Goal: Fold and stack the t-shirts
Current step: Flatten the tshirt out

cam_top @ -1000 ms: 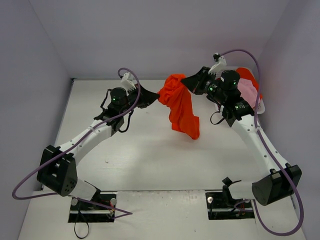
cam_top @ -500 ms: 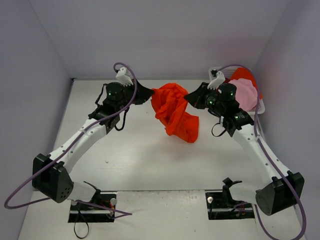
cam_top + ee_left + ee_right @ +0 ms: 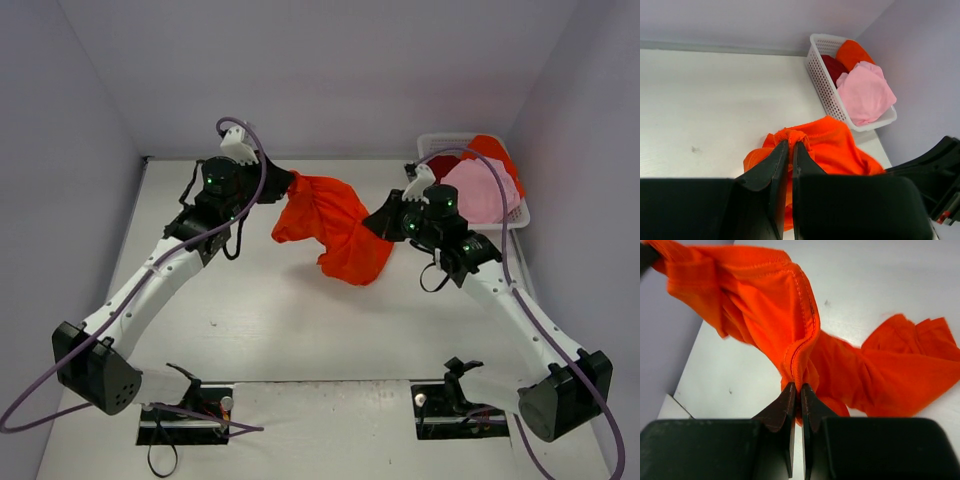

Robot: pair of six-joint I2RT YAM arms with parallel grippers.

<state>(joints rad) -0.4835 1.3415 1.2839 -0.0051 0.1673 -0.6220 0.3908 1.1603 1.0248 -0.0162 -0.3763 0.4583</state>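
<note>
Strung between grippers over table (image 3: 250, 320) middle: orange-red t-shirt (image 3: 330, 225). Far-left edge is pinched by closed left gripper (image 3: 288, 186). Hem is clamped by closed right gripper (image 3: 380, 222), nearer side. Long axis left-right, slack sagged toward right. Pulling apart judged needed.

Nothing legible anywhere: no lettering, label, brand mark, number or sign on the bright orange-red cloth t-shirt (image 3: 335, 225) or around it.

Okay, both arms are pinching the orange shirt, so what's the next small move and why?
Probably draw the left gripper and right gripper farther apart: the orange t-shirt hangs bunched between their shut jaws, so it needs stretching out before laying flat on the table.
</note>
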